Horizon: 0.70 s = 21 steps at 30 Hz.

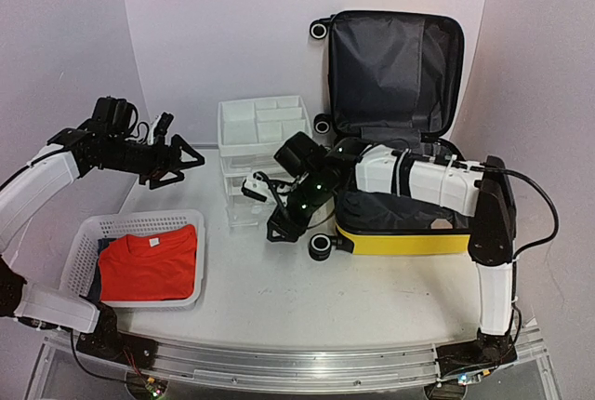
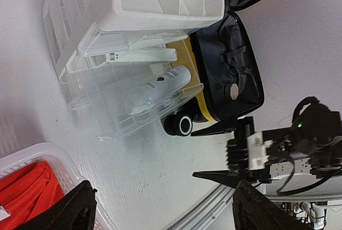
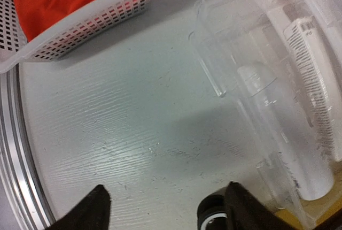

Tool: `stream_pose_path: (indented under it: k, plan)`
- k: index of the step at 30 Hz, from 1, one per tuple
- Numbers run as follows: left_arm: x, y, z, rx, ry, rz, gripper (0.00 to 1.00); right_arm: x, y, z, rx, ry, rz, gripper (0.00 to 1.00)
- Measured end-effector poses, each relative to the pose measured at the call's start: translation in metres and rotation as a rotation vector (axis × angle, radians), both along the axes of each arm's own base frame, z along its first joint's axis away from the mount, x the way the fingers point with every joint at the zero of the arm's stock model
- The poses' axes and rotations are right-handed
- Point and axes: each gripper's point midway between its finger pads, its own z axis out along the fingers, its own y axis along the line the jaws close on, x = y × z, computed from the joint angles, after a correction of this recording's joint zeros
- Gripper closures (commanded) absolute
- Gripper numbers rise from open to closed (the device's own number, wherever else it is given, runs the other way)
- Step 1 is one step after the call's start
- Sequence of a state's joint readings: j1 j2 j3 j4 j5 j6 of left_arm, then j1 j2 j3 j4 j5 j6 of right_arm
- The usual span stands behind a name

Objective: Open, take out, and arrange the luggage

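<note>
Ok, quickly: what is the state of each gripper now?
Left gripper: open, holding nothing.
Right gripper: open, empty, beside the clear plastic drawer unit.

Top cam sits high behind the arm bases, looking down and fwd over the whole desk [image 1: 270, 288] from far off, w/ both arms in shot. Left wrist cam looks out past the left jaws, their dark tips at its bottom edge, from mid range at the drawer unit [image 2: 133, 80] and luggage [image 2: 230, 75] ahead of them; right wrist cam is v. close to the desk, facing down betw. the right jaws. All 3 views share the basket [image 1: 79, 256] w/ its red shirt [image 1: 149, 265], the drawer unit and the luggage wheel [image 3: 211, 216], which sits below the right jaws.
</note>
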<state>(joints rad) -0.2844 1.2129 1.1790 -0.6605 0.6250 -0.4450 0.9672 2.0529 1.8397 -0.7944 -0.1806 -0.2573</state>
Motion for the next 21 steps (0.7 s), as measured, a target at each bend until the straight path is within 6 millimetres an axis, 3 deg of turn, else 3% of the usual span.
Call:
stream_pose_path:
  k: [5,13,17,21]
  plan:
    - [0.002,-0.001,-0.005,0.005,0.012,-0.002,0.12,0.005,-0.004,-0.044,-0.051,-0.036,0.010,0.56]
    - [0.000,0.000,0.000,-0.001,0.004,0.005,0.12,0.055,0.022,-0.084,-0.094,-0.262,0.082,0.48]
    - [-0.005,0.003,0.008,-0.007,-0.029,0.013,0.12,0.077,0.034,-0.093,-0.128,-0.361,0.086,0.44]
    - [-0.012,0.006,0.016,-0.012,-0.061,0.020,0.12,0.098,0.044,-0.086,-0.126,-0.451,0.073,0.42]
